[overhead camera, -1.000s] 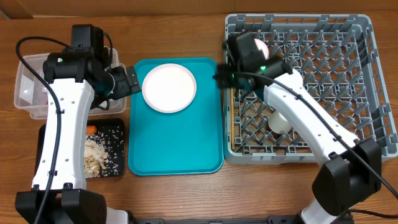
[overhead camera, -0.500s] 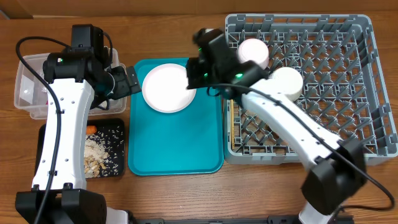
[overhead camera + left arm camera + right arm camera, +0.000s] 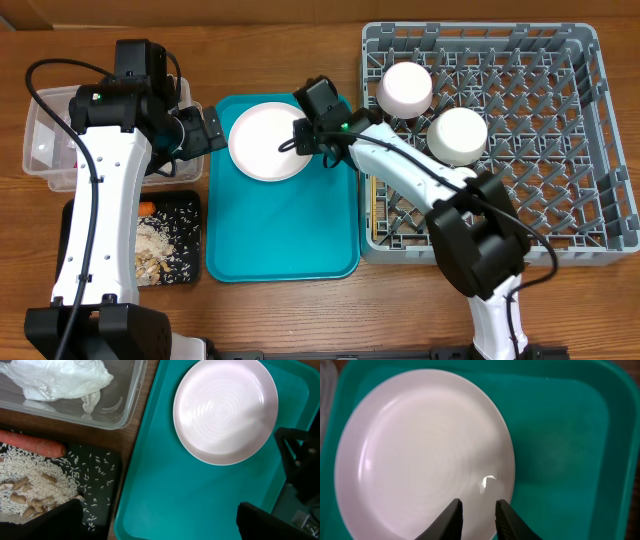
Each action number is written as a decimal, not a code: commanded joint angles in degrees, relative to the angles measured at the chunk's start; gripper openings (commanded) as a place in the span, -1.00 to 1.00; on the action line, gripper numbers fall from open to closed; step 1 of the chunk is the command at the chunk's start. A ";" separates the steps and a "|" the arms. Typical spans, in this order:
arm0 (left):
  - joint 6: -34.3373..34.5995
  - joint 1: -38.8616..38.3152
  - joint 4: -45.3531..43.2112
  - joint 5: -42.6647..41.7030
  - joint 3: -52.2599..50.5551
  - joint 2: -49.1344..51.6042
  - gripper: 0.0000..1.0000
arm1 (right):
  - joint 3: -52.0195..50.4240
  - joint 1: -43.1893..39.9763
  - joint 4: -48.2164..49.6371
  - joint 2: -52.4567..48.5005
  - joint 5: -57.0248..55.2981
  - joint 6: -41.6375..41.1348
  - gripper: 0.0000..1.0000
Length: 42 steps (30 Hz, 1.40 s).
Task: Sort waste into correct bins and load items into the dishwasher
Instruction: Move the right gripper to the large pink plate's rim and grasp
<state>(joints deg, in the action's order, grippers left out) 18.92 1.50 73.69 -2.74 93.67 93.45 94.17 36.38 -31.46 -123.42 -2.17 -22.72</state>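
overhead, most of the sorting looks finished. two round white bowls [image 3: 404,88] [image 3: 458,135] sit upside down in the large square grey plastic dish rack [image 3: 560,150]. a thin pale wooden strip [image 3: 371,205] along the rack's left edge may be the chopsticks, though it is too small to be sure. the one dish not yet loaded is the round pale-pink plate [image 3: 268,142], lying flat at the far end of the big teal serving tray [image 3: 280,230], which is otherwise bare.

on the waste side, the left wrist view shows the crumpled white wad [image 3: 60,379] inside the clear rectangular plastic tub [image 3: 127,405]. the small orange carrot [image 3: 32,445] and the beige rice-like crumbs [image 3: 30,472] are in the shallow black rectangular tray [image 3: 100,485]. the red wrapper cannot be made out; the left arm covers much of the tub from above.

the right end effector [image 3: 476,510] hangs over the plate's right rim with its fingers only a narrow gap apart and nothing between them. the left end effector [image 3: 160,522] is spread wide and empty, between the tub and the teal tray.

by my reckoning, moving that plate into the rack is what is left.

no brand, label or writing can be read anywhere.
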 commanded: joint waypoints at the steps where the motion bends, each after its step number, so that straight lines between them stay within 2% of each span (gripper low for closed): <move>1: -0.74 -0.42 -0.22 0.37 0.20 0.09 0.99 | 0.13 -0.11 1.09 -2.49 -0.79 -0.07 -0.48; 6: -0.74 -0.42 -0.22 0.37 0.20 0.09 1.00 | 0.13 -0.39 1.60 -5.14 -0.79 -0.07 -0.36; 21: -0.74 -0.42 -0.22 0.37 0.20 0.09 1.00 | 0.13 -0.44 1.73 -5.75 -0.79 -0.04 -0.32; 26: -0.74 -0.42 -0.22 0.37 0.20 0.09 0.99 | 2.14 -0.61 2.62 -5.20 -0.76 0.00 -0.17; 33: -0.72 -0.42 -0.22 0.37 0.20 0.09 1.00 | 7.61 -0.76 -2.47 -0.24 -0.79 0.20 -0.14; 42: -0.74 -0.42 -0.22 0.37 0.20 0.09 1.00 | 7.17 -2.36 -8.35 0.17 -4.15 0.17 -0.09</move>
<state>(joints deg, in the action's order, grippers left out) 18.92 1.50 73.67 -2.74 93.67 93.45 100.38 35.22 -38.68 -124.44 -3.40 -22.83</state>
